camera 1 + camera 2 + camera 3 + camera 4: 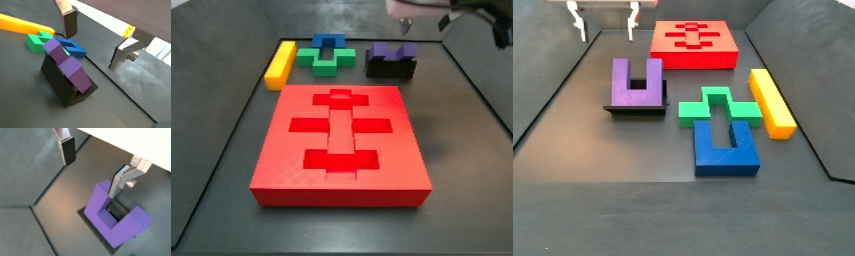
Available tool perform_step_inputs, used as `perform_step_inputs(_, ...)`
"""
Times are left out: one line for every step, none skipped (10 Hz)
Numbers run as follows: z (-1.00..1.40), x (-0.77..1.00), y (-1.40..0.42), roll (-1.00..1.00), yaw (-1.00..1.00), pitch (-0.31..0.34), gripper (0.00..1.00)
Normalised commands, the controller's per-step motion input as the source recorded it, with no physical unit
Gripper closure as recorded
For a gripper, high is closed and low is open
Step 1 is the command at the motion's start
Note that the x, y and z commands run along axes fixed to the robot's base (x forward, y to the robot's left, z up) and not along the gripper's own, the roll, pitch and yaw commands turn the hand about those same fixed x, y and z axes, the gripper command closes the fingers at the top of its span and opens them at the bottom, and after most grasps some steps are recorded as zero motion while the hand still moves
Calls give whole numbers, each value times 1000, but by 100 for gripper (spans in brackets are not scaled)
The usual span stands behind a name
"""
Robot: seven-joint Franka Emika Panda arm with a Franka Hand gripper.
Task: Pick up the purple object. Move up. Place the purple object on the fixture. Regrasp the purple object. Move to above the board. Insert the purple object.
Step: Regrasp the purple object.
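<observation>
**Placed on the fixture; regrasp and insertion remain**

In a wrist view, your claw point(99, 164) hangs spread and empty above the matte purple U-shaped block point(115, 218), leaning on the dark fixture point(61, 84).

In a side view: one red slotted board point(341, 143), one yellow bar point(279, 63), one green block, one blue U-shaped block point(327, 55).

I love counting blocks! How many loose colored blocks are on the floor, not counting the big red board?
4: purple block on the fixture, green and blue blocks beside it, yellow bar next. Gripper hangs empty.
</observation>
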Motion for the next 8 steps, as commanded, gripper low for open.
perform_step_inputs(-237,77,-289,826,17,177,0)
perform_step_inputs(-169,146,-306,1000,-86,249,0)
perform_step_inputs(-240,80,-266,934,-269,266,0)
perform_step_inputs(-189,49,-186,734,-229,246,0)
perform_step_inputs(-166,109,0,477,-77,217,0)
perform_step_inputs(-189,131,183,263,0,180,0)
perform_step_inputs(-183,0,263,77,0,103,0)
perform_step_inputs(-234,0,80,0,54,60,0)
